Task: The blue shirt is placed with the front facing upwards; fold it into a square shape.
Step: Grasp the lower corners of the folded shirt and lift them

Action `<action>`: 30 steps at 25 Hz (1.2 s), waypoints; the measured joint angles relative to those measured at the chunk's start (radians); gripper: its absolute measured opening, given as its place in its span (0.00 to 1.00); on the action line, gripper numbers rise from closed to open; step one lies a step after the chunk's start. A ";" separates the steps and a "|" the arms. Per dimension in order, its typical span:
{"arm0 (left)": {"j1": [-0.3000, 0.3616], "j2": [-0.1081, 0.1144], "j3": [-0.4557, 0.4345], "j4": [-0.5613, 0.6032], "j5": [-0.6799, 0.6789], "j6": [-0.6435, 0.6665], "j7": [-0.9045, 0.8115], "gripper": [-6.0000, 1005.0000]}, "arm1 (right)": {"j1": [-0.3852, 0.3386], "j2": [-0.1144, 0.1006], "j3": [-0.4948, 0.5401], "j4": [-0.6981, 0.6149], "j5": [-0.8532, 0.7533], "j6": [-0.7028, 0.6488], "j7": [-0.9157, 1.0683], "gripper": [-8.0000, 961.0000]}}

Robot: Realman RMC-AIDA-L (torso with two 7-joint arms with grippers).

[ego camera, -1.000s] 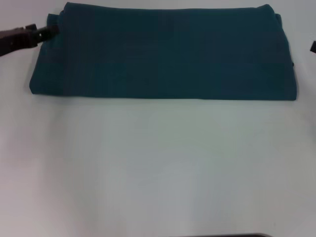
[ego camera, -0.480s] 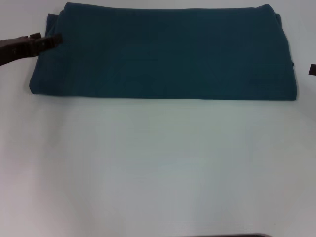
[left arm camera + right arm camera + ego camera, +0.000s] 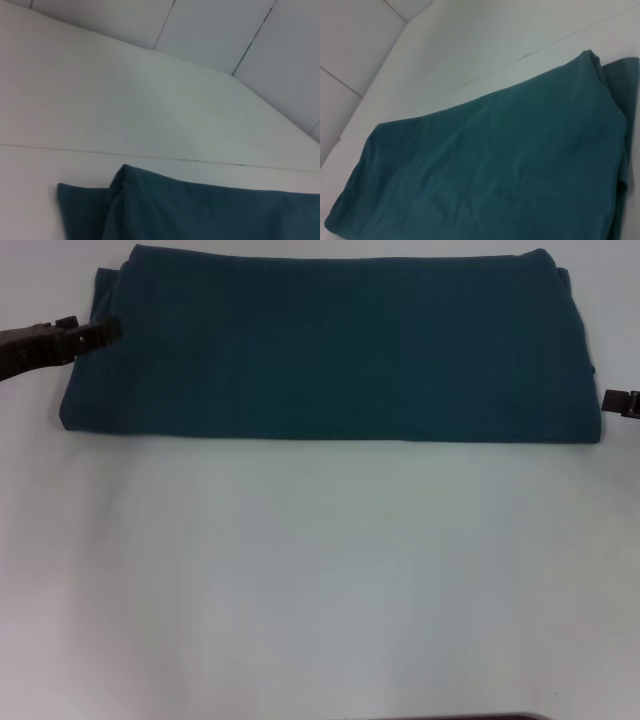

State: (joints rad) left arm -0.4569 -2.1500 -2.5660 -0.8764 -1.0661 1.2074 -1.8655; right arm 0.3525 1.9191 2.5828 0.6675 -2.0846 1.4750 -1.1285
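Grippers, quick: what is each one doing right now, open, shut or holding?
Left gripper: at the blue shirt's left edge; cannot be told.
Right gripper: just off the shirt's right edge; cannot be told.

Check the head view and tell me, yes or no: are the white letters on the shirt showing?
No. The blue shirt lies folded into a long band on the table, and only plain blue cloth faces up.

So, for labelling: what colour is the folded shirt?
Plain dark teal-blue cotton shirt, no print showing; clearest in the head view.
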 joint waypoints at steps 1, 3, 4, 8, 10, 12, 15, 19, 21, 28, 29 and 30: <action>0.000 0.000 0.001 0.002 0.001 -0.007 0.000 0.71 | 0.001 0.000 -0.001 -0.004 -0.001 -0.004 0.000 0.64; 0.000 0.002 0.001 0.003 0.002 -0.012 0.000 0.71 | 0.004 0.000 -0.005 -0.015 -0.002 -0.013 0.000 0.64; 0.000 0.002 0.001 0.003 0.003 -0.012 0.000 0.71 | 0.004 0.000 -0.006 -0.019 -0.003 -0.017 0.000 0.64; 0.001 0.008 0.000 0.009 0.004 -0.014 0.000 0.71 | 0.002 -0.004 -0.005 -0.026 -0.004 -0.023 0.005 0.64; 0.001 0.010 -0.002 0.014 0.005 -0.014 0.002 0.71 | 0.000 -0.006 -0.004 -0.027 -0.004 -0.026 0.009 0.64; 0.002 0.010 0.000 0.015 0.005 -0.014 0.002 0.70 | 0.001 -0.008 -0.004 -0.028 -0.009 -0.026 0.018 0.64; 0.002 0.010 0.002 0.016 0.005 -0.014 0.003 0.70 | 0.007 -0.009 -0.004 -0.028 -0.027 -0.030 0.033 0.64; 0.002 0.009 0.004 0.026 0.006 -0.014 0.006 0.70 | 0.016 -0.003 -0.007 -0.029 -0.032 -0.046 0.039 0.64; 0.002 0.009 0.004 0.027 0.006 -0.014 0.006 0.70 | 0.020 0.000 -0.007 -0.030 -0.032 -0.057 0.047 0.64; 0.006 0.009 0.004 0.028 0.006 -0.014 0.007 0.71 | 0.032 0.011 -0.008 -0.052 -0.039 -0.107 0.052 0.64; 0.006 0.009 0.004 0.028 0.006 -0.014 0.008 0.71 | 0.033 0.013 -0.008 -0.054 -0.042 -0.114 0.052 0.64; 0.006 0.009 0.004 0.028 0.006 -0.014 0.008 0.71 | 0.036 0.016 -0.009 -0.056 -0.046 -0.121 0.052 0.63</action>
State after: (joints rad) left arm -0.4506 -2.1413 -2.5618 -0.8484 -1.0599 1.1938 -1.8579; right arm 0.3881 1.9351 2.5743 0.6118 -2.1304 1.3537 -1.0762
